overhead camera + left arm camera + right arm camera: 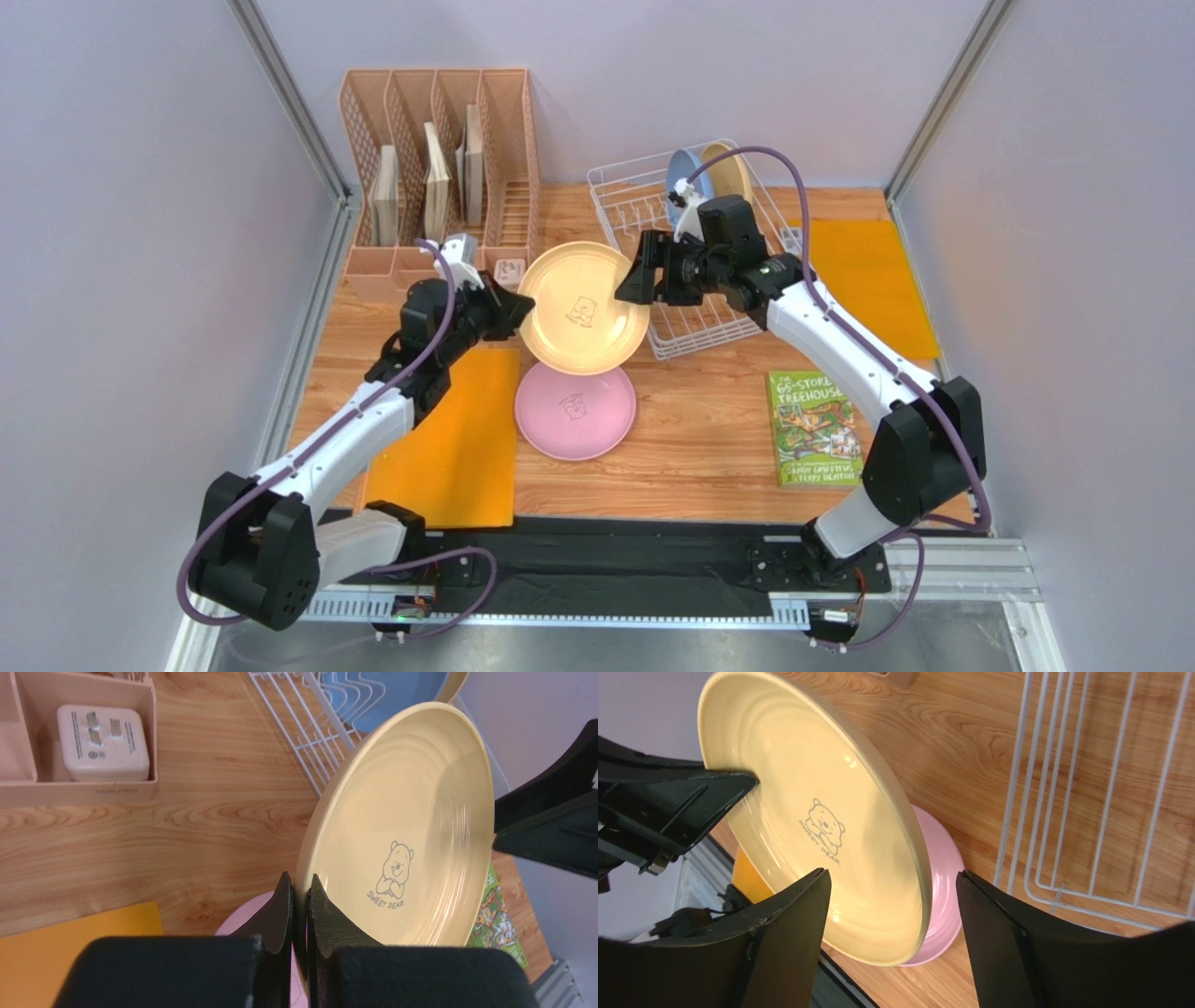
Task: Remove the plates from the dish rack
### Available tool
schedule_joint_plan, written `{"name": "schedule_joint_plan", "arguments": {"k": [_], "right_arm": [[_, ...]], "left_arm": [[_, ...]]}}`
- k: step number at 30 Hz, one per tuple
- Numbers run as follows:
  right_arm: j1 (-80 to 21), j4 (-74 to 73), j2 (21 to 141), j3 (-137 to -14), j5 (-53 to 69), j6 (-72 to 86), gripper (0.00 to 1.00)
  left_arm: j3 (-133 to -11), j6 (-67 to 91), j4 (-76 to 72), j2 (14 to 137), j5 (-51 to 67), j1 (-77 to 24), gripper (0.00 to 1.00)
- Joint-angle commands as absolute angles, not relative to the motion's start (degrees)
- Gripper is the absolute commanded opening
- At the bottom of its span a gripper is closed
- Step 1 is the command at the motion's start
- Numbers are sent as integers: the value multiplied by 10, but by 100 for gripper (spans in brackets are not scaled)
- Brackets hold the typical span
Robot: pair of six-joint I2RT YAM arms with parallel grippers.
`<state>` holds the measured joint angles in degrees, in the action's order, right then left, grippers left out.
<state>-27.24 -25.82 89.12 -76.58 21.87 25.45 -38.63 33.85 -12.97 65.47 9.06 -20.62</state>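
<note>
In the left tool [300,890] — a bear-marked yellow plate [403,805].

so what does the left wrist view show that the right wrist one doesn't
Only the left wrist view: a white plug adapter in a peach organizer compartment, the blue plate in the dish rack, and a corner of a book. Only the right wrist view: how the right gripper stands, open wide around the yellow plate's rim. Both: the yellow plate pinched at its rim by the left gripper, the pink plate under it, rack wires and the wooden table.
</note>
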Motion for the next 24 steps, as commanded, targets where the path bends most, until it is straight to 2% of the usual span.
{"name": "schedule_joint_plan", "arguments": {"k": [1,3,4,10,24], "right_arm": [[-273,-297,877,-821,82,219,73],[-273,-311,875,-836,35,193,78],[-272,-322,875,-846,-14,189,78],[-251,-330,899,-903,-107,172,79],[-224,-291,1063,-1027,-242,84,77]], "left_arm": [[-381,327,-88,629,88,-209,0],[-375,328,-55,622,87,-208,0],[-374,328,-47,621,91,-209,0],[-334,338,-21,619,95,-209,0],[-293,345,-21,660,87,-209,0]]}}
